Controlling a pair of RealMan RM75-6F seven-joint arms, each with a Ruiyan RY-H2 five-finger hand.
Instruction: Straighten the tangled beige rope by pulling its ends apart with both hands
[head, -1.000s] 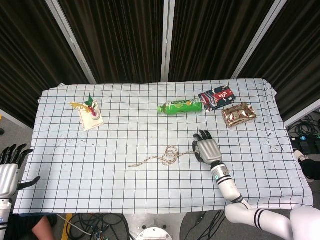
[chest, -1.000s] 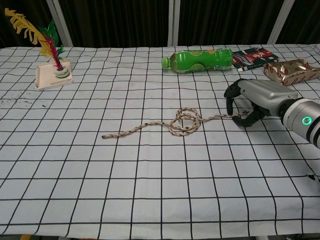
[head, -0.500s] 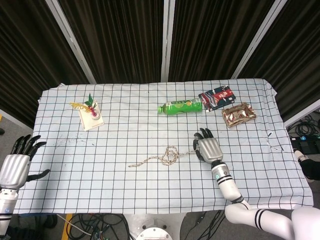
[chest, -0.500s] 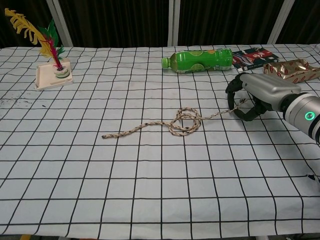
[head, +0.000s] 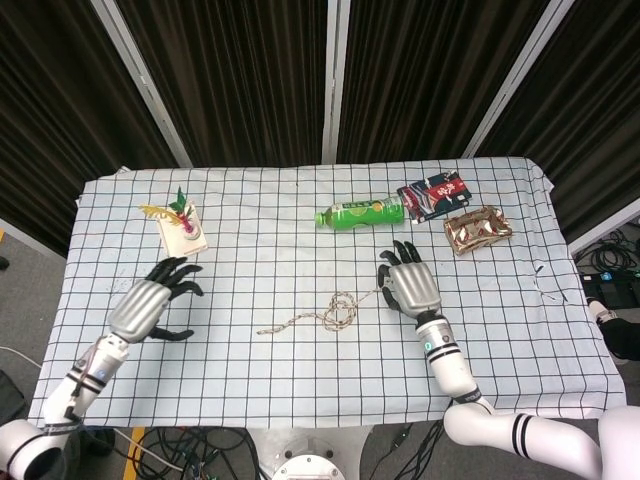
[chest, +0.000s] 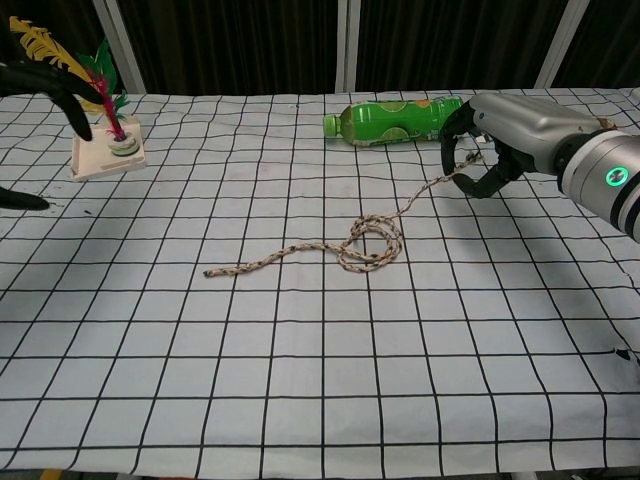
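The beige rope (head: 335, 311) (chest: 370, 243) lies mid-table with a loose knot-like loop in its middle. Its left end (chest: 209, 272) rests free on the cloth. My right hand (head: 408, 288) (chest: 505, 135) pinches the rope's right end and holds it lifted above the table, so the strand rises from the loop to the fingers. My left hand (head: 150, 306) hovers over the left part of the table with fingers spread, holding nothing, well left of the rope's free end. In the chest view only its dark fingertips (chest: 60, 95) show at the left edge.
A green bottle (head: 361, 213) (chest: 397, 118) lies on its side behind the rope. A dark snack packet (head: 434, 194) and a gold-wrapped packet (head: 477, 229) sit at the back right. A feather shuttlecock on a small white tray (head: 183, 233) (chest: 105, 152) stands at the back left.
My right hand has lifted the rope's right end off the table, up and back. My left hand has come in from the table's left edge over the cloth.
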